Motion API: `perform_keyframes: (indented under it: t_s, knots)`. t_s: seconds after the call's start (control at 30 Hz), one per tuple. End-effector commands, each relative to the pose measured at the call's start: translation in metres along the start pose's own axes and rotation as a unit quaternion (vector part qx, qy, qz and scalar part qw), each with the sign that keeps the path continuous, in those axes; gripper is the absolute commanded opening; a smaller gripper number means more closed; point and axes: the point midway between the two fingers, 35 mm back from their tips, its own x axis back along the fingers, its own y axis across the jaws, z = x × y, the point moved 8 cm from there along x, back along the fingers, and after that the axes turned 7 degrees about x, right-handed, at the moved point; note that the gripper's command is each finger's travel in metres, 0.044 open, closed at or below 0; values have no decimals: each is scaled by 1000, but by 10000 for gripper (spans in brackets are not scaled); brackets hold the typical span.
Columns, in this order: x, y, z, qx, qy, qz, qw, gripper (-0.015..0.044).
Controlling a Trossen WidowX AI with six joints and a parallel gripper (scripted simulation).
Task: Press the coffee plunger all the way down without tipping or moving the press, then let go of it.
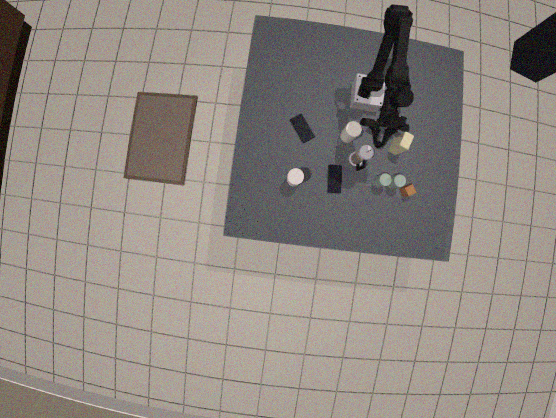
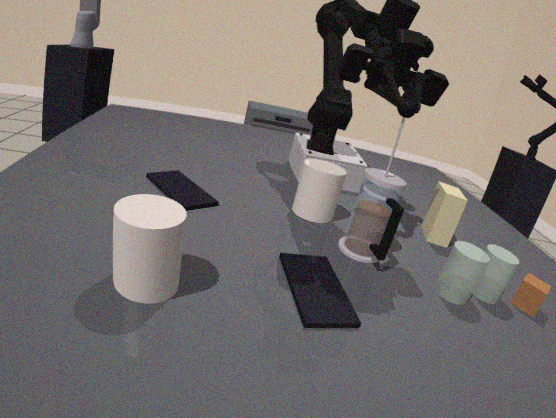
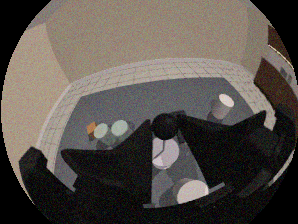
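The coffee press stands upright, with a pale lid, brown contents, a white base ring and a black handle. Its thin plunger rod stands far up out of the lid. The round black knob tops the rod. My gripper is high above the lid, with its fingertips drawn in on both sides of the knob, shut on it. Dark fingers partly hide the knob in the top and exterior views.
A white cylinder stands close beside the press; another stands farther off. A yellow block, two green cylinders, an orange block and two dark slabs are around.
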Motion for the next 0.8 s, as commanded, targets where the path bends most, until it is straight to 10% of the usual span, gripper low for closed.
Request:
perform_keyframes:
  t_s: [0.0, 0.77]
  knots:
    - [0, 0, 0, 1, 0, -1, 1000, 114]
    - [-18, 3, 19, 1, -1, -1, 1000, 114]
